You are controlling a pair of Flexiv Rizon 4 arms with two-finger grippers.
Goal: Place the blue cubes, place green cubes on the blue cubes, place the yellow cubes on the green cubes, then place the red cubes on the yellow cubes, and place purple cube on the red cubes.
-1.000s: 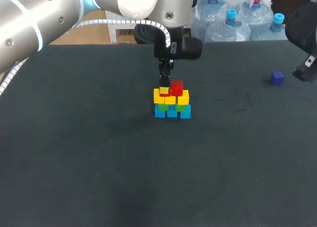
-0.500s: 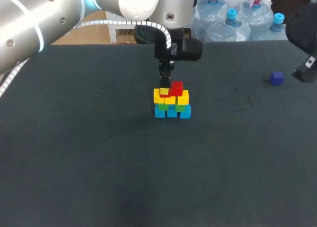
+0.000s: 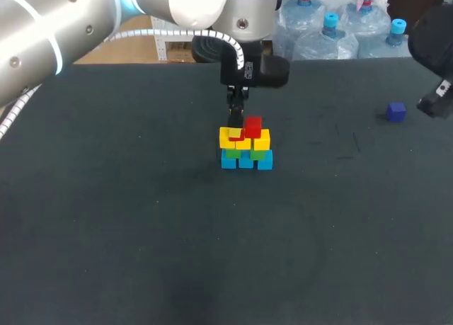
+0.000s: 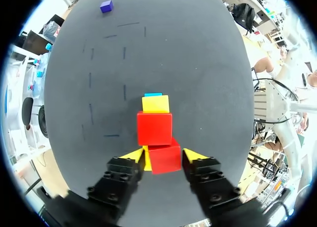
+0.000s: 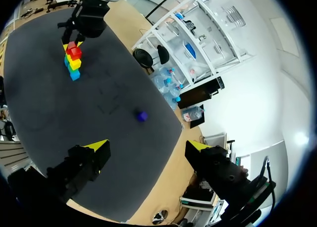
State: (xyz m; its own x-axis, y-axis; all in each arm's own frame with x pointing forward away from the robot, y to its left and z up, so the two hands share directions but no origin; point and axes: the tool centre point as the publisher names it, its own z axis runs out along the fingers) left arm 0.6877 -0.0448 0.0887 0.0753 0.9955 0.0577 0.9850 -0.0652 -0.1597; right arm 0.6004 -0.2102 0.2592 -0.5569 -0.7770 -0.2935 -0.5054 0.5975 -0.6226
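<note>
The build is most of the way up. On the bench (image 3: 106, 197), about midway between its left and right edges and nearer the far edge than the near one, the blue cubes (image 3: 245, 161) lie in a row. The green cubes (image 3: 256, 154) sit on them and the yellow cubes (image 3: 262, 139) on the green, so we judge the first three layers finished.

The red layer is in hand. One red cube (image 3: 253, 124) rests on the yellow row, towards the right end of the stack. The second red cube (image 4: 165, 158) is just beside it, over the left part of the yellow row. Our left gripper (image 4: 163, 155) comes straight down on it, opening around it with the yellow tips just clear of its faces. In the left wrist view the two red cubes look about level with each other. We judge that the second is at or very near its seat, though we cannot see whether its underside already touches the yellow.

What is left, as we read it, is to finish letting that cube go and lift clear without nudging its neighbour, then bring the purple cube (image 3: 396, 111). That cube lies alone near the bench's right edge, towards the far right corner and well apart from the stack. Our right gripper (image 5: 146, 145) hangs by that right edge with its fingers spread wide and nothing between them, and the purple cube lies ahead of it
</note>
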